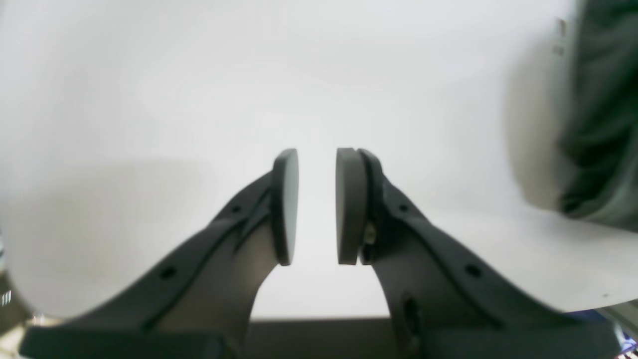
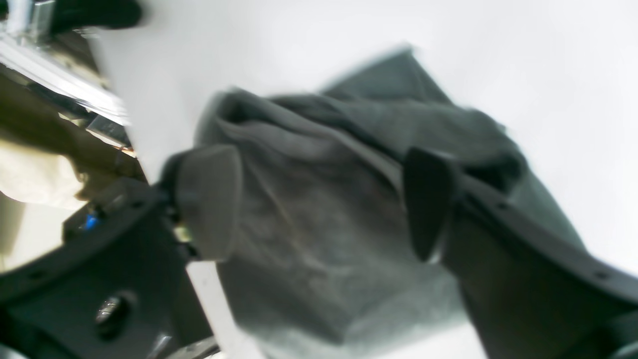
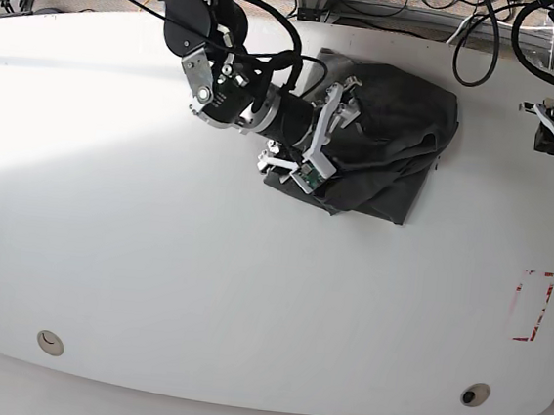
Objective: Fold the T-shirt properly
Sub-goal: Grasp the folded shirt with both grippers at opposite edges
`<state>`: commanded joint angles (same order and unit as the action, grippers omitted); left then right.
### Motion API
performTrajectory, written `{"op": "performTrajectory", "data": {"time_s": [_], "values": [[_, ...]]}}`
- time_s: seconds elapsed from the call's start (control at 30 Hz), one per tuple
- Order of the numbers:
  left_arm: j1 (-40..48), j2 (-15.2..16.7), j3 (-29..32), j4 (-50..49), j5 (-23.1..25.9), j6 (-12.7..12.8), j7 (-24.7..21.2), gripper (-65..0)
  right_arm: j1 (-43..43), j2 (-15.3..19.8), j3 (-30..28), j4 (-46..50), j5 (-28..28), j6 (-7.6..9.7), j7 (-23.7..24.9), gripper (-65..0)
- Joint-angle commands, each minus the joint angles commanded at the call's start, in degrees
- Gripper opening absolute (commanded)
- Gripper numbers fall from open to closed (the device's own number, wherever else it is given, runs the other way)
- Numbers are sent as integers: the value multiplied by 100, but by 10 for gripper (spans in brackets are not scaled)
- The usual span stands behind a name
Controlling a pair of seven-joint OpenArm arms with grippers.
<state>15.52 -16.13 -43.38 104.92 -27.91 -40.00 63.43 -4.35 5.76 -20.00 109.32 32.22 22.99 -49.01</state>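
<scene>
Little done yet — T-shirt (image 3: 391, 145) lies bunched w/ no clean folds, right gripper (image 2: 319, 204) spread over it, left gripper (image 1: 316, 207) parted, empty — nearly all folding left

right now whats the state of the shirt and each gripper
T-shirt: bunched and wrinkled on the table, not folded flat.
Right gripper: open, jaws wide apart over the shirt, not holding it.
Left gripper: open with a narrow gap, empty, over bare table away from the shirt.

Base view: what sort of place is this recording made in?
Probably a robotics lab: a white table with two arms, loose cables on the floor behind it, and a red tape mark near its edge.
</scene>
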Motion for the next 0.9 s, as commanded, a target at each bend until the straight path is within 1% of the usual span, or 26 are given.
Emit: {"op": "performTrajectory", "data": {"time_s": [0.1, 0.17, 0.23, 0.37, 0.5, 0.53, 0.57, 0.6, 0.7, 0.77, 0.83, 0.9], "values": [[-18, 18, 9, 0, 0, 0, 0, -536, 53, 105, 264, -325, 308, 0, 0, -320], [-18, 18, 9, 0, 0, 0, 0, -536, 158, 123, 325, -545, 396, 0, 0, -339], [-18, 18, 9, 0, 0, 0, 0, -536, 246, 167, 325, -818, 431, 0, 18, -346], [-18, 18, 9, 0, 0, 0, 0, -536, 607, 114, 316, -1442, 431, 0, 26, -346], [0, 9, 0, 0, 0, 0, 0, -536, 897, -176, 308, -1934, 396, 26, 26, -346], [-9, 9, 0, 0, 0, 0, 0, -536, 1020, -273, 308, -2119, 387, 88, 26, -346], [-9, 9, 0, 0, 0, 0, 0, -536, 1160, -360, 308, -2321, 387, 211, 26, -346], [-9, 9, 0, 0, 0, 0, 0, -536, 1275, -457, 308, -2479, 387, 290, 26, -346], [0, 0, -9, 0, 0, 0, 0, -536, 1530, -756, 308, -2857, 378, 387, 26, -346], [0, 0, -9, 0, 0, 0, 0, -536, 1855, -1011, 308, -3305, 369, 387, 105, -344], [0, -9, 0, 9, 0, 0, 0, -536, 2127, -1178, 246, -3640, 369, 387, 264, -344], [0, -18, 0, 9, 0, 0, 0, -536, 2453, -1292, -70, -3921, 369, 387, 501, -344]]}}
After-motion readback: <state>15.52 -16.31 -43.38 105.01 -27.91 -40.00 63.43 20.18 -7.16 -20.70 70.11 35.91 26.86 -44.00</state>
